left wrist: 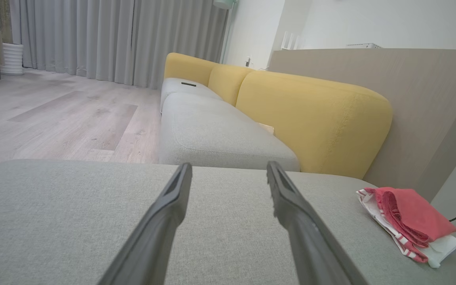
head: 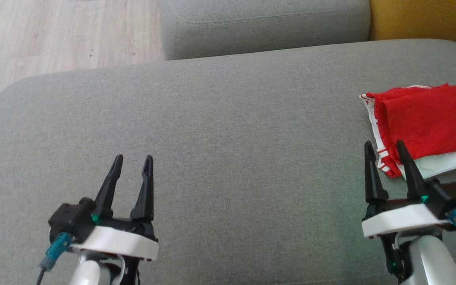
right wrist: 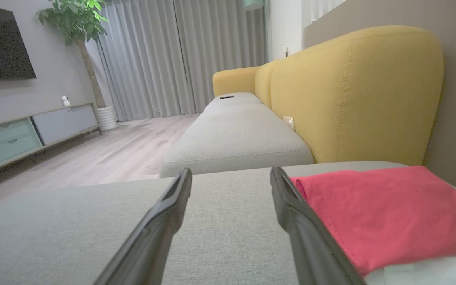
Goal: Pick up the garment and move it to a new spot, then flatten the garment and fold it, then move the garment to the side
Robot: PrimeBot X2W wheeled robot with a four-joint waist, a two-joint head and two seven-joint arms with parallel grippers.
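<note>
Head view, our listing. Item one: left pincer (head: 133, 157), fingers spread wide with nothing between them, poised over the bare grey seat cushion (head: 220, 130). Item two: right pincer (head: 384, 143), likewise wide open and empty. Its outer finger overlaps the near left corner of the red garment (head: 426, 118); we cannot tell whether they touch. Item three: the garment itself, folded, with white striped trim along its left edge and a white layer showing beneath. It lies at the cushion's right end, well apart from the left pincer. Beyond, we record a second grey cushion (head: 263, 27), a yellow backrest (head: 426, 18) at upper right, and pale wood floor (head: 54, 35) at upper left.
</note>
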